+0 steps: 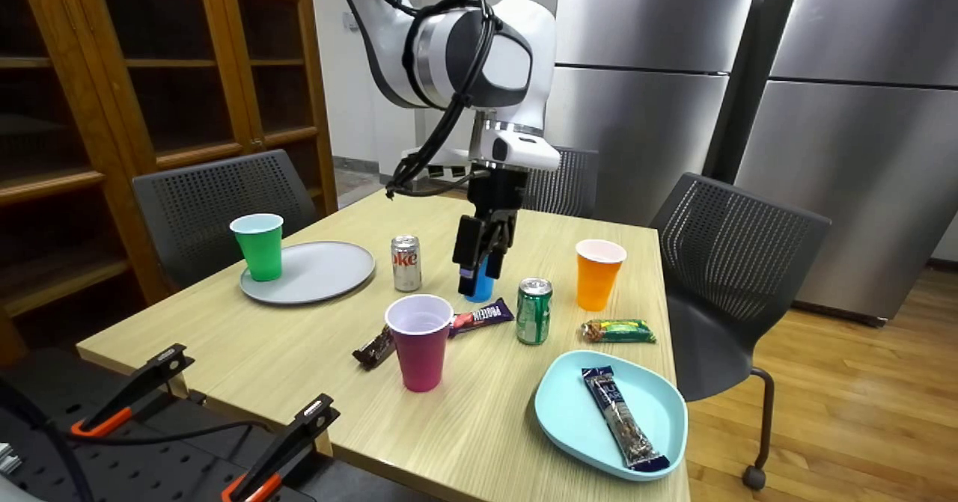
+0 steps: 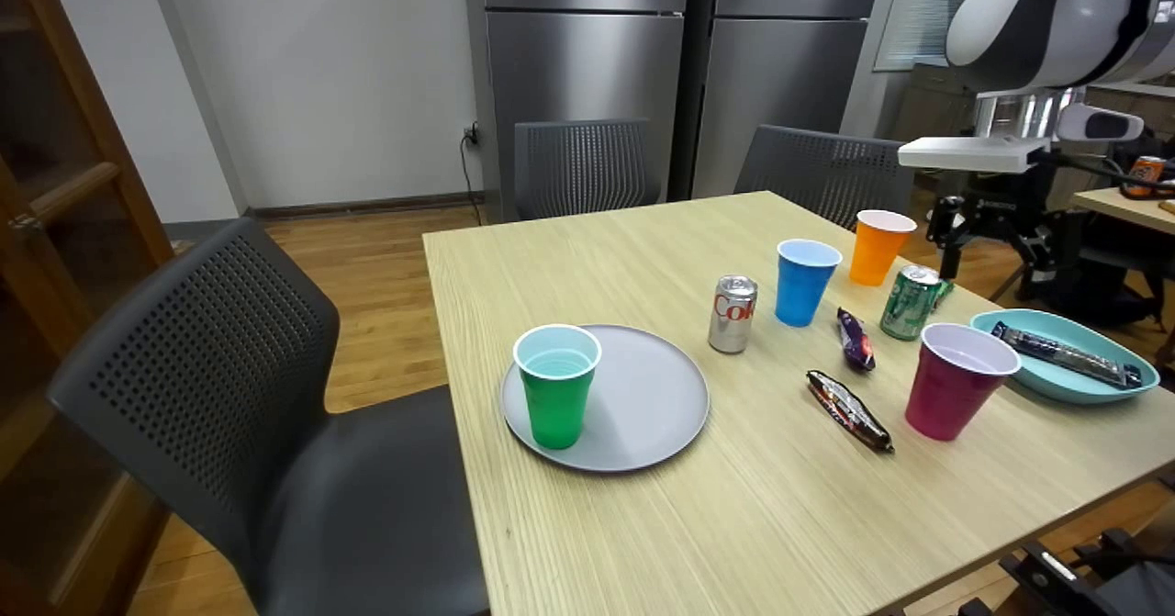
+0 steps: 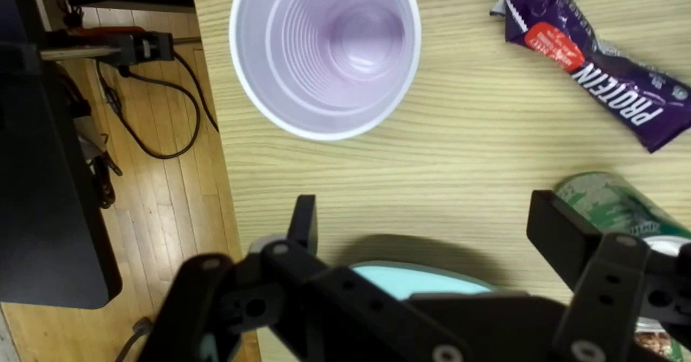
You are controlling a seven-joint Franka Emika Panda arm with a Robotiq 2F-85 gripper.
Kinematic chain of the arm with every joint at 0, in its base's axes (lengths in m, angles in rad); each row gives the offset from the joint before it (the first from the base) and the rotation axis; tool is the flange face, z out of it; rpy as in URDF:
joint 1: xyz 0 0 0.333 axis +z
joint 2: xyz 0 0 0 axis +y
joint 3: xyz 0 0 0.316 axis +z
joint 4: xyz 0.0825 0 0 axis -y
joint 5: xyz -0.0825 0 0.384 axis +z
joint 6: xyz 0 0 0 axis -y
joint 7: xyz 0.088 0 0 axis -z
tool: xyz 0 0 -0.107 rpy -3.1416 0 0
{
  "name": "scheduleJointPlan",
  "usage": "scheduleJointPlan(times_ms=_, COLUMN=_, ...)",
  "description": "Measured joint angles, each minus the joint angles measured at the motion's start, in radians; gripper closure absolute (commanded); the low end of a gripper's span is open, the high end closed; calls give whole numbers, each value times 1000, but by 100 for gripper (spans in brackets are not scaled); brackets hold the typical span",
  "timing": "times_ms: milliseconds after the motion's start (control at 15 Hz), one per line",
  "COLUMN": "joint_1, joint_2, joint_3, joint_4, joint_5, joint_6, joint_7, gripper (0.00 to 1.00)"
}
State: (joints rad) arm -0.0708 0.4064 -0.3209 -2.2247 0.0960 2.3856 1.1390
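My gripper [image 3: 425, 211] stands open, its two fingers [image 3: 561, 238] wide apart with nothing between them. In an exterior view the gripper [image 2: 996, 272] hangs in the air above the table near the teal plate [image 2: 1033, 318]. A slice of that teal plate [image 3: 410, 278] shows under the gripper in the wrist view, the rest hidden. Beside the right finger lies the view of a green can [image 3: 615, 203], partly covered. A magenta cup [image 3: 324, 92], pale inside, stands upright near the table edge. The purple protein bar [image 3: 610, 76] lies flat. On the teal plate rests a dark-wrapped bar [image 1: 620, 416].
A grey plate [image 2: 643, 396] carries a green cup [image 2: 557, 405]. Around the table are a silver Coke can [image 2: 732, 318], a blue cup [image 2: 801, 285], an orange cup [image 1: 596, 281], a green-wrapped bar [image 1: 620, 331] and a brown bar [image 2: 849, 409]. Chairs [image 1: 718, 285] and clamps [image 1: 288, 442] flank the edges.
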Motion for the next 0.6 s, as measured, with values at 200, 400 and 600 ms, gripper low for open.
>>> scheduleJointPlan(times_ms=200, joint_1=7, joint_2=0, joint_3=34, joint_4=-8, joint_5=0, joint_6=8, joint_7=-1, gripper=0)
scheduleJointPlan(times_ms=400, joint_1=10, joint_2=2, joint_3=61, joint_4=-14, joint_5=0, joint_6=11, joint_7=-5, gripper=0)
scheduleJointPlan(times_ms=600, joint_1=13, joint_2=11, joint_3=80, joint_4=-19, joint_5=0, joint_6=15, joint_7=-7, gripper=0)
